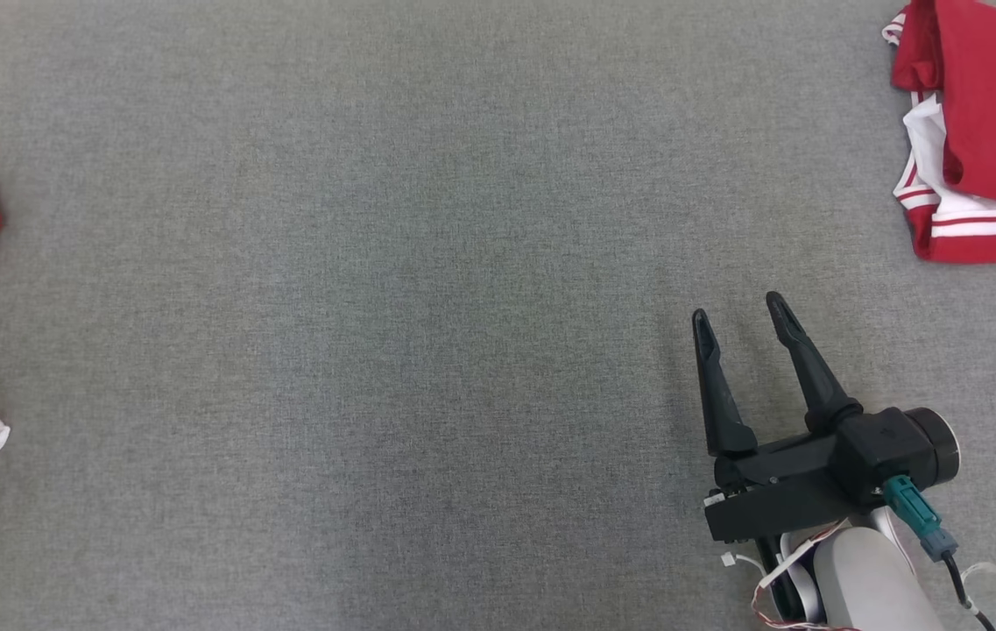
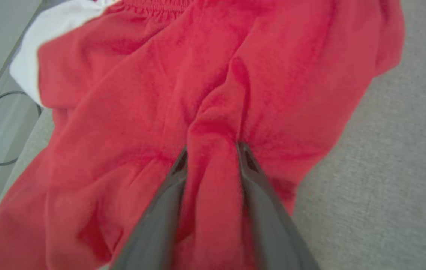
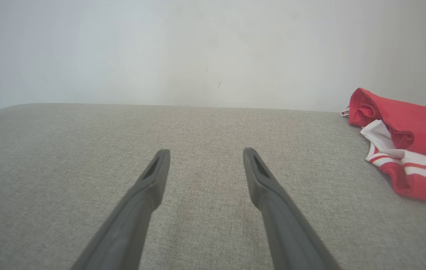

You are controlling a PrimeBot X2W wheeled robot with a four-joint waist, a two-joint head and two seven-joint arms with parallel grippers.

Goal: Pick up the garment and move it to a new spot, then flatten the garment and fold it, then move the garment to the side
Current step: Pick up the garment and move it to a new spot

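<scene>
A flat grey surface (image 1: 375, 307) of finely speckled woven fabric is lying under everything. The left gripper (image 2: 213, 152) is pinching a raised ridge of the red garment (image 2: 130, 93) between its two long, dark, tapering fingers, and creases are fanning out from the fingertips. This garment is showing as soft, slightly fuzzy red cloth, rumpled into loose folds. A gathered band and a white panel are lying beyond the jaws, up and to their left. The right gripper (image 1: 738, 308) is holding its jaws spread wide, with grey weave showing between them. A second garment (image 1: 988, 114), folded, red with white stripes, is lying well apart, ahead and right of those jaws. Two garments and two grippers are showing.
</scene>
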